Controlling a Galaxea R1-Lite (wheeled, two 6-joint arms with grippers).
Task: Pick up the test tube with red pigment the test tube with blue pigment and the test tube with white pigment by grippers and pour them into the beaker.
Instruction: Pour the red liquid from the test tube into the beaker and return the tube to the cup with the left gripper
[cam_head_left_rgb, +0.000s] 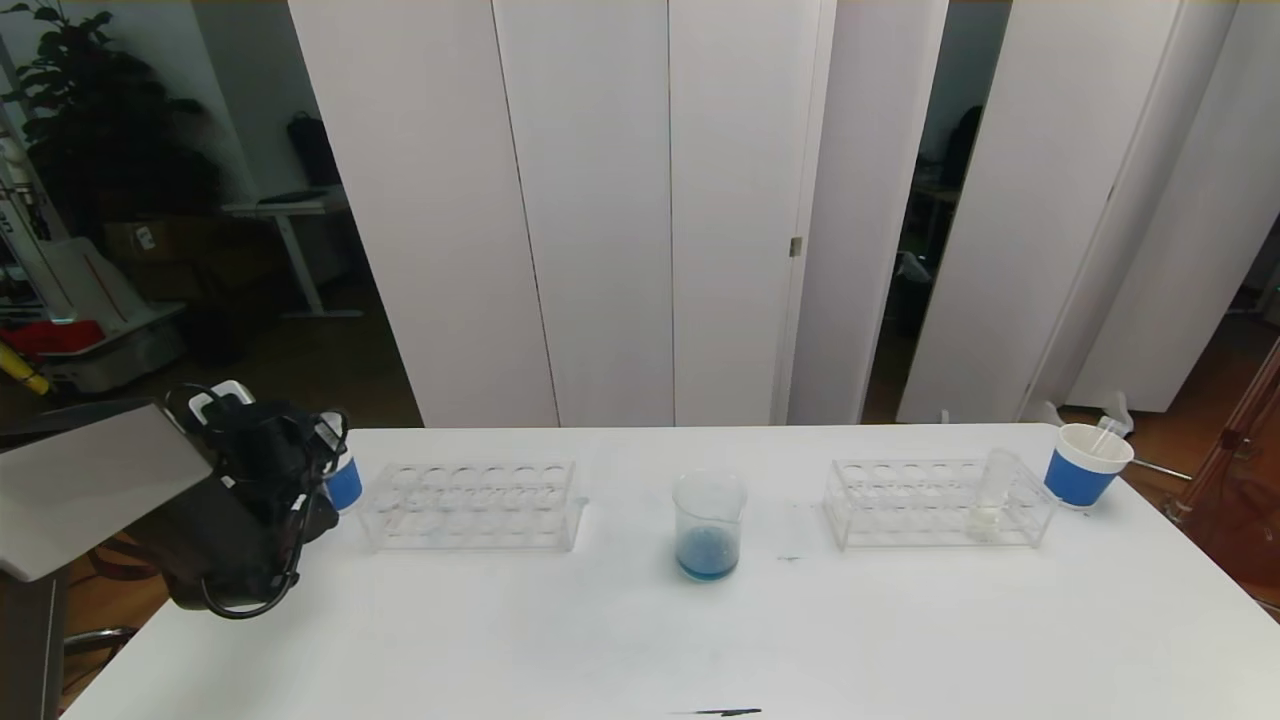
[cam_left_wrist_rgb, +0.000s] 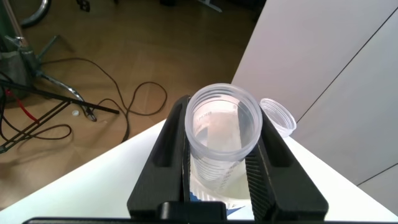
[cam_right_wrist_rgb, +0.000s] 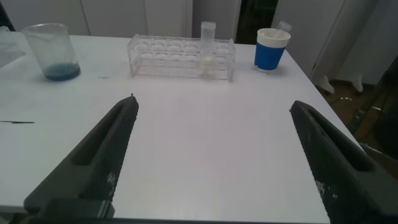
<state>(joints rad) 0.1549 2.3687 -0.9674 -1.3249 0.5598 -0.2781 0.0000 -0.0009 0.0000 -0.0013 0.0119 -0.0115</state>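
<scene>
Left gripper (cam_left_wrist_rgb: 221, 168) fingers (cam_left_wrist_rgb: 264, 165) clamp empty tube (cam_left_wrist_rgb: 224, 134).

The white tabletop (cam_head_left_rgb: 620, 640) carries the beaker (cam_head_left_rgb: 709, 525) near its centre. A clear rack (cam_head_left_rgb: 470, 505) stands left of the beaker, a second rack (cam_head_left_rgb: 935, 503) right of it. One blue cup (cam_head_left_rgb: 1086, 465) stands beyond the right rack, another blue cup (cam_head_left_rgb: 343, 484) beyond the left.

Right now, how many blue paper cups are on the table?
2. One blue cup stands at the table's far right corner, beside the right rack. The other blue cup is at the far left, mostly hidden behind the left gripper. More could be hidden there.
</scene>
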